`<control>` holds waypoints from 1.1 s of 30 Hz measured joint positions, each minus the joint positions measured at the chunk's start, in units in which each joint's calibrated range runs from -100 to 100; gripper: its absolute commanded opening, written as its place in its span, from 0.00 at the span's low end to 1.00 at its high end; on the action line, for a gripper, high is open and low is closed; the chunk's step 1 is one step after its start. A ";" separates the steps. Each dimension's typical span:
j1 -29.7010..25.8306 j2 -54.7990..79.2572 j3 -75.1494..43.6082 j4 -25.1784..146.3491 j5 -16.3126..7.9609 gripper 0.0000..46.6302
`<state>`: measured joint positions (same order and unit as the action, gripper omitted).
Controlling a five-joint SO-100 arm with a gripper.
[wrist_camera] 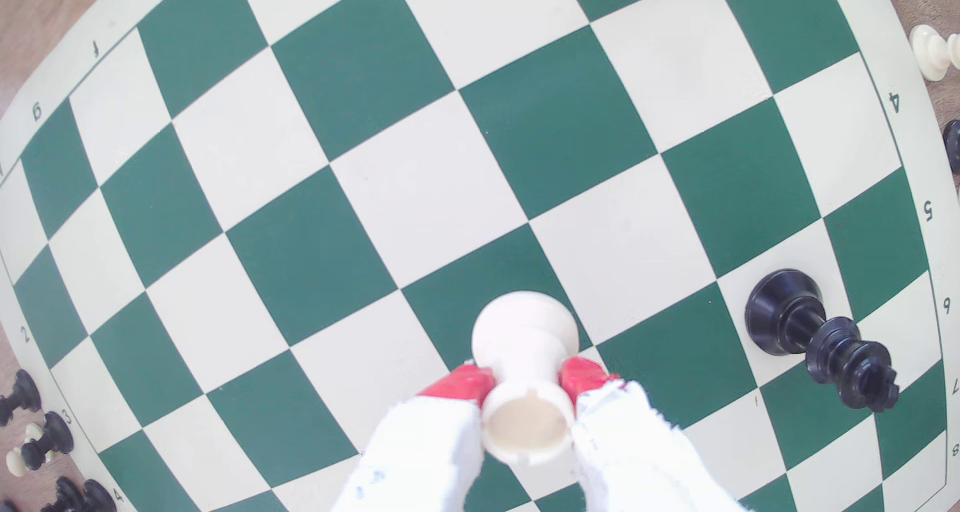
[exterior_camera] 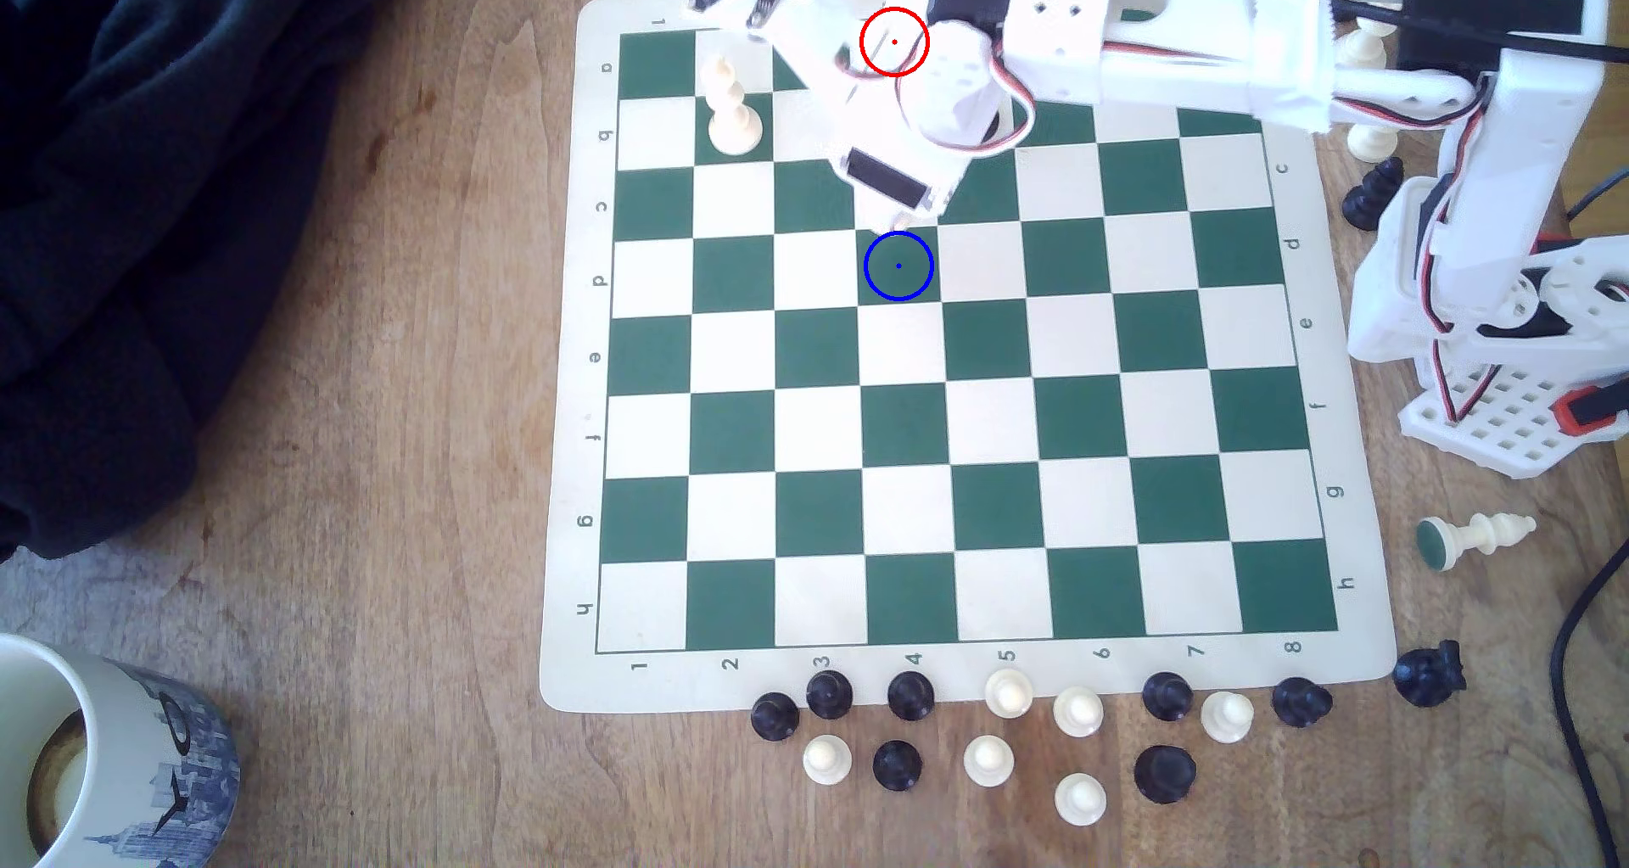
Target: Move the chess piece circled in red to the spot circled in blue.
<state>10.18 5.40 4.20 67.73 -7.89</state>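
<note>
My gripper (wrist_camera: 527,387) is shut on the chess piece circled in red (wrist_camera: 524,330), a cream-white piece with a flat notched top and a flared round base. Its red-tipped fingers (wrist_camera: 462,382) clamp it just below the top. The base is over a dark green square, and I cannot tell whether it touches the board. In the exterior view the gripper (exterior_camera: 895,212) hangs just beyond the spot circled in blue (exterior_camera: 898,265), a dark green square that stands bare. The red ring (exterior_camera: 895,41) lies over the arm.
A tall cream piece (exterior_camera: 733,110) stands at the exterior view's left of the arm, and a black king (wrist_camera: 821,335) stands close to the held piece. Several loose pieces (exterior_camera: 987,736) line the board's near edge. Mug (exterior_camera: 97,753), dark cloth (exterior_camera: 132,216), arm base (exterior_camera: 1498,304).
</note>
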 measured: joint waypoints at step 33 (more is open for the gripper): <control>-1.84 6.03 2.89 -4.94 -1.27 0.00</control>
<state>8.33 11.44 7.09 62.79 -9.16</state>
